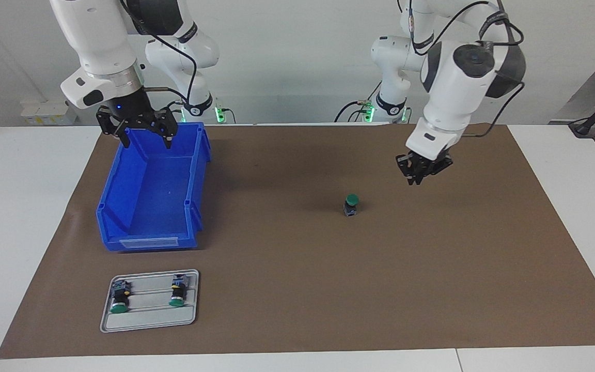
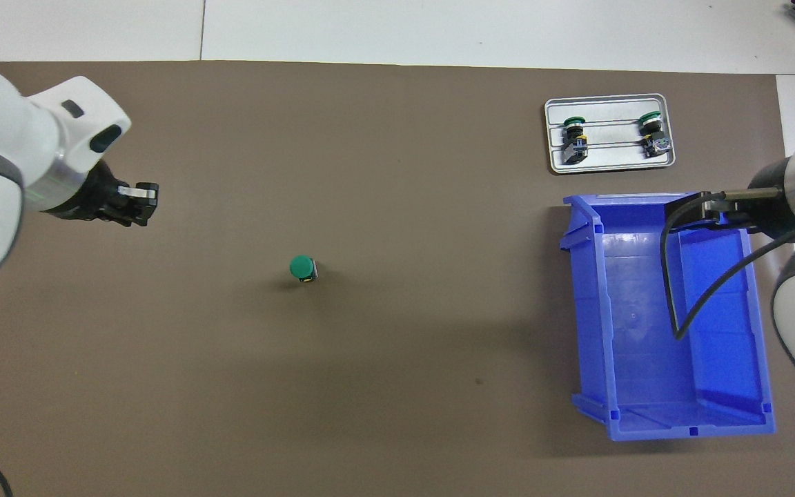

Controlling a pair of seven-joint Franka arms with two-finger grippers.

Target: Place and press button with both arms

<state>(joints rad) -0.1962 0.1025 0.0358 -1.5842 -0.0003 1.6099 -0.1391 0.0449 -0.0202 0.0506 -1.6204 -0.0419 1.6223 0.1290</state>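
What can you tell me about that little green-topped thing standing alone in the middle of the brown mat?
It is a small push button: a round green cap, seemingly plastic, on a short black body with a blue-grey block at its base. It stands upright, cap up, on the brown mat, near the middle of the table. Nothing touches it but the mat; no pincer is on it.

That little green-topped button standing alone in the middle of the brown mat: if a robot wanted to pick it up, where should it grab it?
Probably by the black body under the cap, coming straight down from above. The button stands upright on the mat, green cap up, with open space all round, so fingers could drop either side of it. The cap is rounded and wider than the body, so it would likely slip.
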